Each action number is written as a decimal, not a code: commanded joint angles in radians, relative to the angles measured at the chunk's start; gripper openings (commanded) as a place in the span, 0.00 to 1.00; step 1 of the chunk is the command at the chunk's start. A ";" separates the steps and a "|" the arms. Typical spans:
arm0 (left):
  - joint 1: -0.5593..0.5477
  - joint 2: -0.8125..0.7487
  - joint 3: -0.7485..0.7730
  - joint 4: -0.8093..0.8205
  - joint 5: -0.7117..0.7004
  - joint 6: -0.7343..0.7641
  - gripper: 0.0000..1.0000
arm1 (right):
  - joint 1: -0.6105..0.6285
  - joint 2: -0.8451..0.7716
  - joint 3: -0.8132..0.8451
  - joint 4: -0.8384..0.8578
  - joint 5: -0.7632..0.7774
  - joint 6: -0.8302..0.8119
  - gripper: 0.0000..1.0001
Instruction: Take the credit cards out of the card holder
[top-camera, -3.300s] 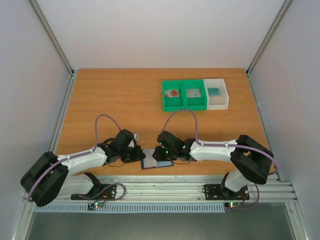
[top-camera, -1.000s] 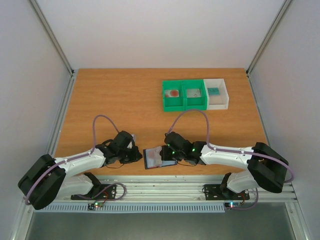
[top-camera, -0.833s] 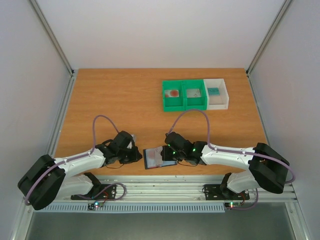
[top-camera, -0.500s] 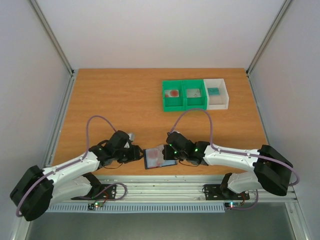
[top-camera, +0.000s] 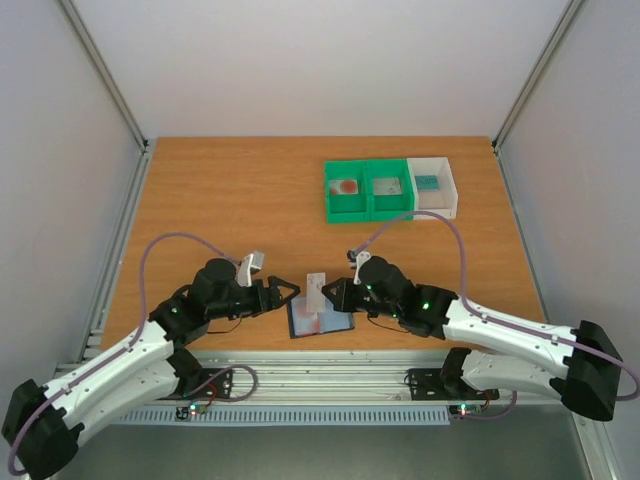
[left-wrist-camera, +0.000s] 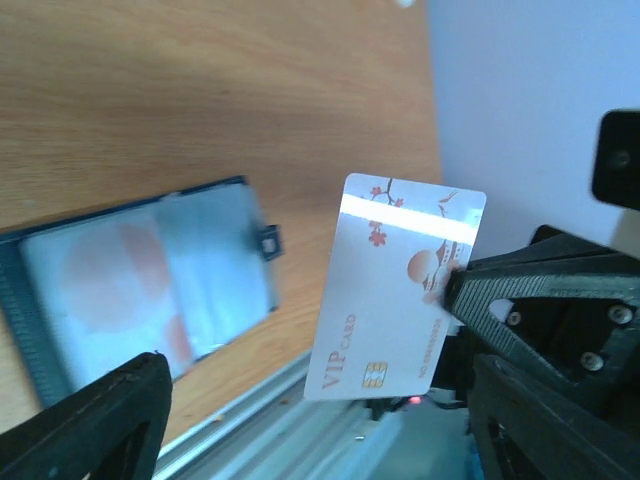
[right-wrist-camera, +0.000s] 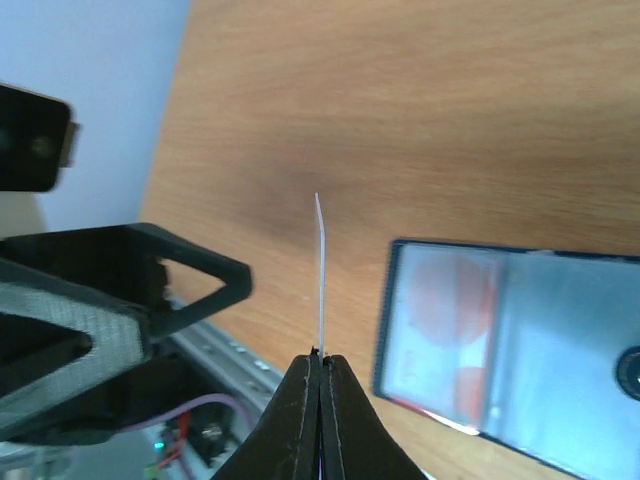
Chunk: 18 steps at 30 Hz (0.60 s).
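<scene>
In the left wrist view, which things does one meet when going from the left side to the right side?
card holder → credit card → right claw, which pinches the card's right edge

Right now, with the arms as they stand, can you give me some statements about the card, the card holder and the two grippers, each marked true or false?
1. The right gripper is shut on a white card, pinching it at one edge. True.
2. The card sits inside the card holder. False: it is out of it, held up in the air beside it.
3. The left gripper is open and holds nothing. True.
4. The card holder is folded shut inside a green bin. False: it lies opened flat on the table, near the arms' edge, with a reddish shape showing behind its pale panel.
</scene>
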 joint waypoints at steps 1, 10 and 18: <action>0.002 -0.050 -0.032 0.180 0.076 -0.098 0.80 | -0.004 -0.086 -0.015 0.076 -0.055 0.065 0.01; 0.002 -0.071 -0.085 0.450 0.142 -0.214 0.54 | -0.003 -0.153 -0.045 0.217 -0.132 0.146 0.01; 0.002 -0.092 -0.102 0.514 0.158 -0.226 0.10 | -0.002 -0.114 -0.076 0.302 -0.192 0.169 0.01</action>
